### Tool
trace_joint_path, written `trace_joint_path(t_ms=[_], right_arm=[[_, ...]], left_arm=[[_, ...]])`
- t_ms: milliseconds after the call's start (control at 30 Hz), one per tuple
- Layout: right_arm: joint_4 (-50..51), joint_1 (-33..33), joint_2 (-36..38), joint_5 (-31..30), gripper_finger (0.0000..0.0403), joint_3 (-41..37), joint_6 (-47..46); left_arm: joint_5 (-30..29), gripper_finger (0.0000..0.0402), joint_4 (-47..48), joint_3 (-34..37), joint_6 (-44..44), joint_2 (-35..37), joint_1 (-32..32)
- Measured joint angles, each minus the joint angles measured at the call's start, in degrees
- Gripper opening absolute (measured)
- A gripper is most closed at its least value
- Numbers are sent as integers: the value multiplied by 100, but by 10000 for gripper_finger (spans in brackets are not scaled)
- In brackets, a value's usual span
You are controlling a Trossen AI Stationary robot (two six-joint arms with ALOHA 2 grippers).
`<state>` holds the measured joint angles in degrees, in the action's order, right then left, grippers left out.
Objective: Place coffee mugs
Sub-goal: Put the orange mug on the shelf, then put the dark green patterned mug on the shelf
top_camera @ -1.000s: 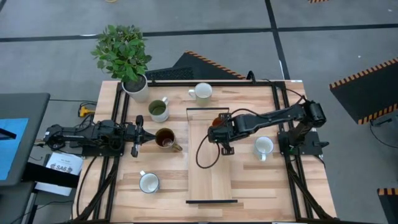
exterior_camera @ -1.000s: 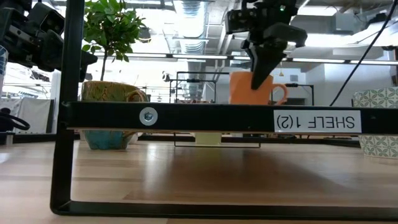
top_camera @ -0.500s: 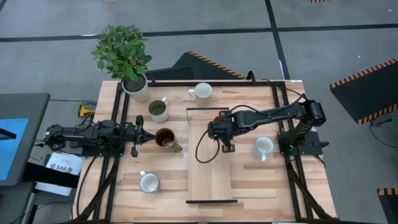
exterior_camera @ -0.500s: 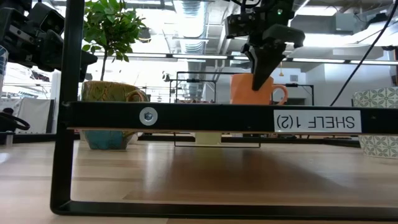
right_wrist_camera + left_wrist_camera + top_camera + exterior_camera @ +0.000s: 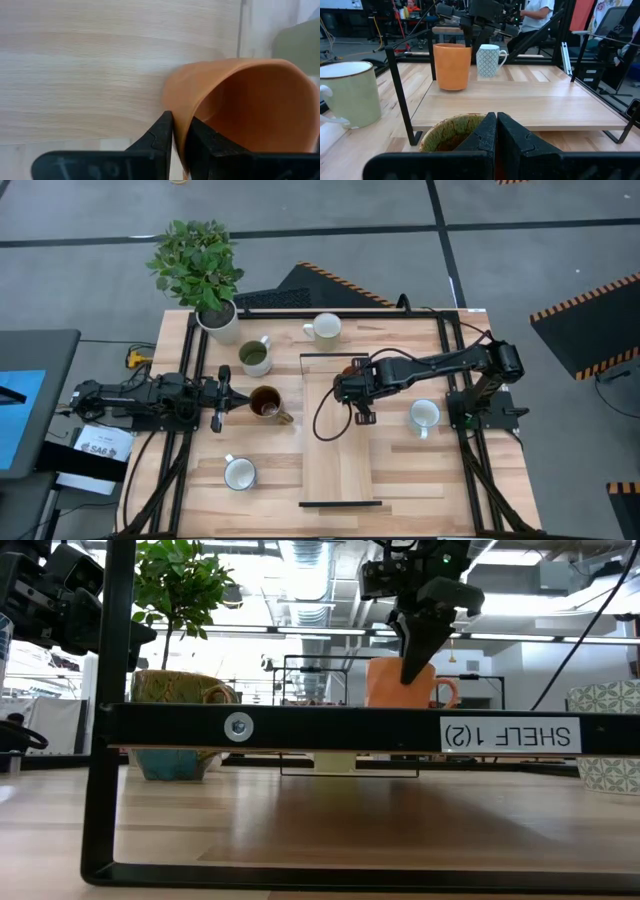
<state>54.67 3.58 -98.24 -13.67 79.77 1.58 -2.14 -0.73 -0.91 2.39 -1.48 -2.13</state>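
Note:
The orange mug [image 5: 357, 367] stands upright on the wooden shelf board [image 5: 340, 450] near its far end; it also shows in the low view [image 5: 385, 690] and the left wrist view [image 5: 452, 65]. My right gripper [image 5: 350, 385] is shut on it from above. The dark brown mug [image 5: 265, 402] stands on its base on the table left of the shelf. My left gripper [image 5: 225, 402] is shut and empty just left of the brown mug [image 5: 447, 135], apart from it. My right gripper pinches the orange mug's wall at the rim [image 5: 179, 127], one finger [image 5: 200, 142] inside the mug and one finger [image 5: 161, 131] outside. The fingers point down from above. The mug is upright, and its base seems to rest on the shelf board.
An olive green mug [image 5: 255, 357] and a white mug [image 5: 325, 328] stand at the far side, another white mug [image 5: 238, 473] near left, a patterned pale mug [image 5: 424, 416] right of the shelf. A potted plant [image 5: 205, 275] stands at the far left corner. The shelf has a black frame [image 5: 110, 740].
My right gripper has shifted a little toward the table's far left with the orange mug, which stays upright in its hold.

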Motion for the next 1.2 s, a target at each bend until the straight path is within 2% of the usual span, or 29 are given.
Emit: trace_joint_path(t_ms=[200,467,700,933,1067,1200], right_arm=[[-10,-3,0,150,90,0,-6],[4,-1,0,-145,162,0,13],[762,-38,2,-164,215,474,-35],[1454,25,208,-161,223,1062,-394],[1695,136,673,-196,222,1049,-721],[1471,307,1498,-774,222,560,-1078]], left_arm=[[0,0,0,0,0,-1,0],[-1,0,2,0,0,1,0],[0,0,0,0,0,0,0],[1,0,0,0,0,1,0],[1,0,0,0,-1,-1,1],[1,0,0,0,-1,0,1]])
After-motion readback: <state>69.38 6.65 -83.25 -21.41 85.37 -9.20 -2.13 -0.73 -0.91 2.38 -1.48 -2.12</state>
